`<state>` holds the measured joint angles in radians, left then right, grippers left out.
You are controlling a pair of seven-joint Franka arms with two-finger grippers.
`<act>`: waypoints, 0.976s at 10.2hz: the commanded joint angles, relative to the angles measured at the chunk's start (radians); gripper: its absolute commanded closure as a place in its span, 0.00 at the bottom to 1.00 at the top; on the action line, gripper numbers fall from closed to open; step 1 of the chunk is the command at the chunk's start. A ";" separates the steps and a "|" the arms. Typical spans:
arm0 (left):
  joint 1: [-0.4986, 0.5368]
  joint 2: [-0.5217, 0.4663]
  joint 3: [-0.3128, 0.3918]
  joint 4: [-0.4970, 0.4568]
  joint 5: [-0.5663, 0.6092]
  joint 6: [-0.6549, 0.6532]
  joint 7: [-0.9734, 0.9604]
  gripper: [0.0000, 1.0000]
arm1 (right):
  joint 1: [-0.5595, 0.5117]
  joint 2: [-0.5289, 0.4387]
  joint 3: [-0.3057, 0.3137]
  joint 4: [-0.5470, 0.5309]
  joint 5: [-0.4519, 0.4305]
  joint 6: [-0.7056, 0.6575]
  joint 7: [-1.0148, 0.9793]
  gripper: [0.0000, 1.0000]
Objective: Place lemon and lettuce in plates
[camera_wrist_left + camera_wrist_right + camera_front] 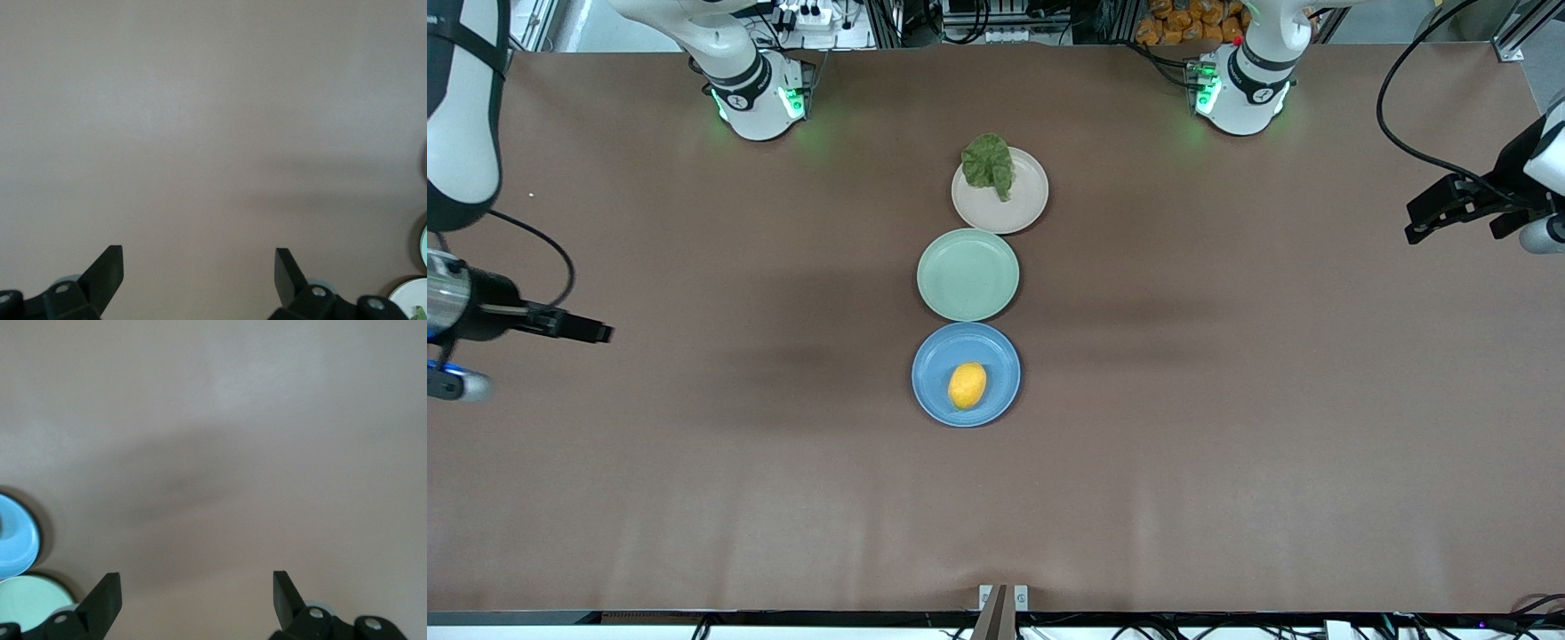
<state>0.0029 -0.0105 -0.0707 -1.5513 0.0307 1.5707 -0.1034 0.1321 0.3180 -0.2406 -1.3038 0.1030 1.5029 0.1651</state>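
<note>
Lemon (967, 385): resting in blue plate (934, 396), nearest the front camera. Lettuce (989, 164): lying on beige-pink plate (1024, 206), nearest the robot bases, partly overhanging its rim. Light green plate (967, 274): between the two, holding nothing. Left pincer (199, 270): wide open, holding nothing, over bare tabletop (1227, 427) at the left arm's end. Right pincer (197, 595): wide open, holding nothing, over tabletop at the right arm's end.
</note>
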 commanded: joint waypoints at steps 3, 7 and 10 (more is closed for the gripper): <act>-0.009 -0.043 0.025 -0.038 -0.048 0.015 0.053 0.00 | -0.020 -0.114 0.015 -0.061 -0.032 -0.015 -0.004 0.00; -0.014 -0.042 0.020 -0.032 -0.029 0.011 0.115 0.00 | -0.028 -0.122 0.047 -0.063 -0.029 -0.016 -0.001 0.00; -0.014 -0.040 0.028 -0.010 -0.029 0.009 0.189 0.00 | -0.034 -0.128 0.069 -0.063 -0.029 -0.053 -0.004 0.00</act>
<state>-0.0029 -0.0307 -0.0561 -1.5628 0.0071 1.5748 0.0446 0.1179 0.2154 -0.2009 -1.3510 0.0923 1.4674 0.1651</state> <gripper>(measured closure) 0.000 0.000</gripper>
